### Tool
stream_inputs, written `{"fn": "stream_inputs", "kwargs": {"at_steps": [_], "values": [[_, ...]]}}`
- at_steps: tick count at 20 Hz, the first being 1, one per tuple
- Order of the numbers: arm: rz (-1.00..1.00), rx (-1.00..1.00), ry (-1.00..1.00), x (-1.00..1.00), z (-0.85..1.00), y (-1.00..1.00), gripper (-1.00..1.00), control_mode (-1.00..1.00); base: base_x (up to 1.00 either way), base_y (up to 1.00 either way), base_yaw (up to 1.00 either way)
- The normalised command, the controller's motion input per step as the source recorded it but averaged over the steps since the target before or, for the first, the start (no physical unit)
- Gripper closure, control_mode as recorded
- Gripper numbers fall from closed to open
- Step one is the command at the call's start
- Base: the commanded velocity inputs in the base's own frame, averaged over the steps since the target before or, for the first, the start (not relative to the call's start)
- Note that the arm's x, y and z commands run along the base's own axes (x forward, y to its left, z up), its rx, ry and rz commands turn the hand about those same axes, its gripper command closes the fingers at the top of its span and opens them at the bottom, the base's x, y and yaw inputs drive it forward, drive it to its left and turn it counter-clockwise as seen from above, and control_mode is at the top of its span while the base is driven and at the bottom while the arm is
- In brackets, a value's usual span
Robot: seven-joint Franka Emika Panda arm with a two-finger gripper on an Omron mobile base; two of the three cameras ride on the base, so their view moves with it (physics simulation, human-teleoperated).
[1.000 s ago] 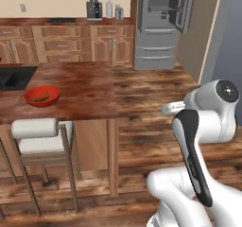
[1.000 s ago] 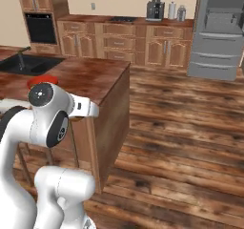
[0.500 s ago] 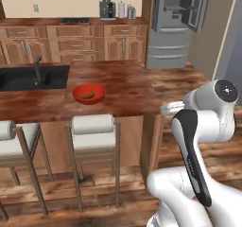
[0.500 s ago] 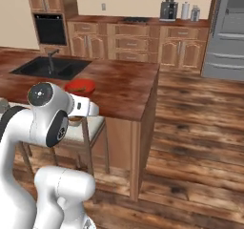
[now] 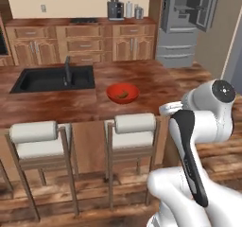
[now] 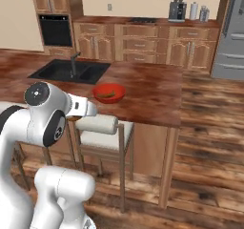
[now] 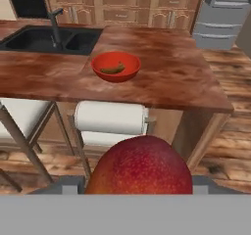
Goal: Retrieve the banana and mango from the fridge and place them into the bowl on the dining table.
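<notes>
The mango [image 7: 140,166], orange-red and round, looms large at the bottom of the hand view, and my gripper [image 7: 139,182] is shut on it; its fingertips show on either side of the fruit. Ahead on the dining table [image 7: 171,77] stands the red bowl [image 7: 115,66] with the banana [image 7: 112,69] lying in it. From the base I see the same bowl [image 5: 122,92] [image 6: 109,92] near the table's near edge, beyond my arm. The grey fridge [image 5: 186,22] [image 6: 231,32] stands at the back right with an upper door swung open.
Two white-cushioned stools [image 5: 134,124] [image 5: 35,134] stand against the table's near side, between me and the bowl. A black sink [image 5: 54,78] with a faucet lies left of the bowl. Wooden cabinets [image 5: 80,44] line the back wall. Open wood floor lies to the right.
The whole picture has shifted, so the base has moved: the table and bowl have come from the left to the middle of both base views. The arm keeps its pose.
</notes>
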Motion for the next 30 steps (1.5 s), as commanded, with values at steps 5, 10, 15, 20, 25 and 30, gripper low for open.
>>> {"fn": "stream_inputs", "kwargs": {"at_steps": [5, 10, 15, 20, 25, 30], "values": [[0.0, 0.0, 0.0, 0.0, 0.0, 0.0, 1.0, 1.0, 0.89, 0.0, -0.06], [0.0, 0.0, 0.0, 0.0, 0.0, 0.0, 1.0, 1.0, 1.0, -0.44, -0.01], [0.0, 0.0, 0.0, 0.0, 0.0, 0.0, 1.0, 1.0, 0.94, -0.14, 0.0], [0.0, 0.0, 0.0, 0.0, 0.0, 0.0, 1.0, 1.0, 0.37, 0.0, 0.0], [0.0, 0.0, 0.0, 0.0, 0.0, 0.0, 1.0, 1.0, 0.24, 0.02, 0.0], [0.0, 0.0, 0.02, 0.09, -0.02, 0.03, 1.0, -1.0, 0.24, 0.09, 0.0]]}}
